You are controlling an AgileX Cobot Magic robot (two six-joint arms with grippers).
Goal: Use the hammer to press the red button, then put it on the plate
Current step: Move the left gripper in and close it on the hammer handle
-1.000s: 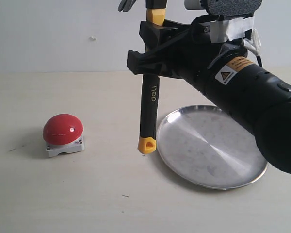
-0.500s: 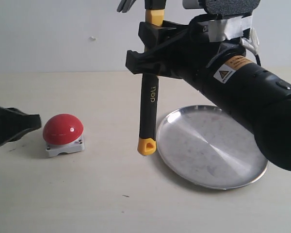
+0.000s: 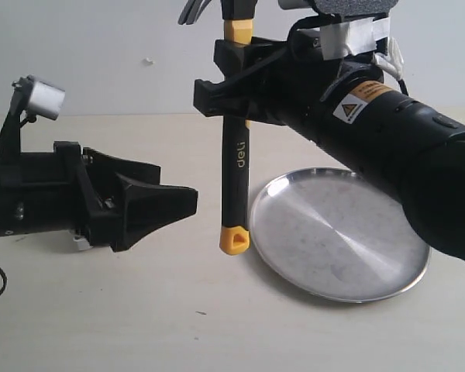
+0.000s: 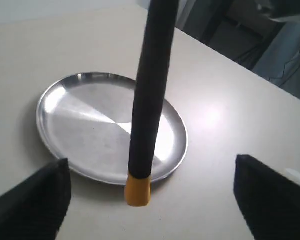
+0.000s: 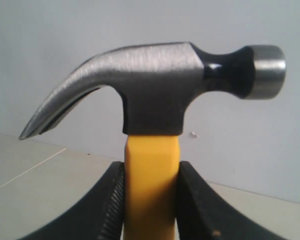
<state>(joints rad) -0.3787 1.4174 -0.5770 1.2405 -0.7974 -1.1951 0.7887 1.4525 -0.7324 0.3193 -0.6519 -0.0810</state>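
Clamping "deli" hammer (image 3: pixel 236 163) upright: right end effector (image 3: pixel 234 77); left end effector (image 4: pixel 151 167) spread, empty.

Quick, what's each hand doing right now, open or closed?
Left hand: open, holding nothing.
Right hand: closed on the hammer, just below its head.

Exterior cam is sitting low by the tabletop (image 3: pixel 139 325), looking slightly down across it toward the wall (image 3: pixel 85 54), so close that the right arm (image 3: pixel 387 139) is filling the upper right. Left wrist cam is looking down at the plate (image 4: pixel 80 115) past the hammer (image 4: pixel 147 100) handle. Right wrist cam is staring point-blank at the hammer head. All three are sharing the hammer; the first two, the plate.
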